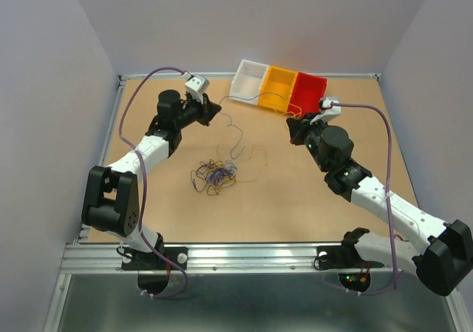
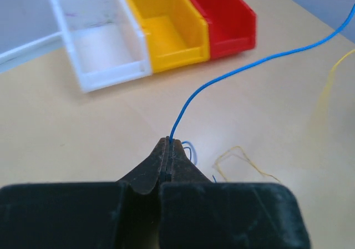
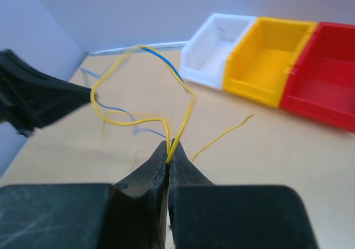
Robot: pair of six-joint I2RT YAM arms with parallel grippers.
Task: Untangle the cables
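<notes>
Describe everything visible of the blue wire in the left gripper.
The blue wire is hair-thin, smooth and glossy, likely plastic-coated. It is pinched partway along its length in the shut left gripper. From there it rises, bends right in a long curve and leaves the left wrist view at the upper right. In the right wrist view a blue strand runs along the yellow wire; whether it is the same wire is unclear.
</notes>
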